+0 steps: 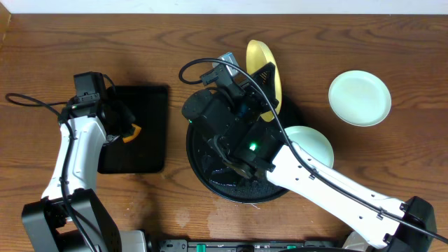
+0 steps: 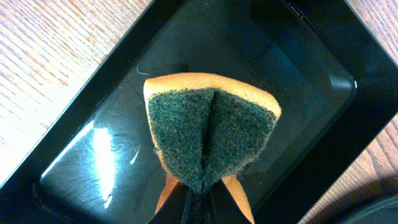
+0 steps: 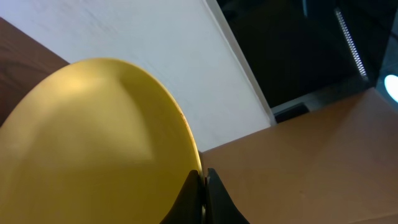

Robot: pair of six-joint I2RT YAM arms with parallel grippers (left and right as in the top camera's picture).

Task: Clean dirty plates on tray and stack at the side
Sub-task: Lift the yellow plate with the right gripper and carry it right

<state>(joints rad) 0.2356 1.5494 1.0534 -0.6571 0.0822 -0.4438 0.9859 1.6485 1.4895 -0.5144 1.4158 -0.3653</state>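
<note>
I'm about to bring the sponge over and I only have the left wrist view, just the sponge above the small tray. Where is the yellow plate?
Observer: The right end effector is shut on the yellow plate at its rim, holding it on edge over the far side of the round tray.
Operator: Okay, and the other plates?
Observer: One mint plate lies flat on the table, to the right and apart from the tray.
Operator: And the third?
Observer: A second mint plate sits at the tray's right edge, partly hidden by the right arm.
</note>
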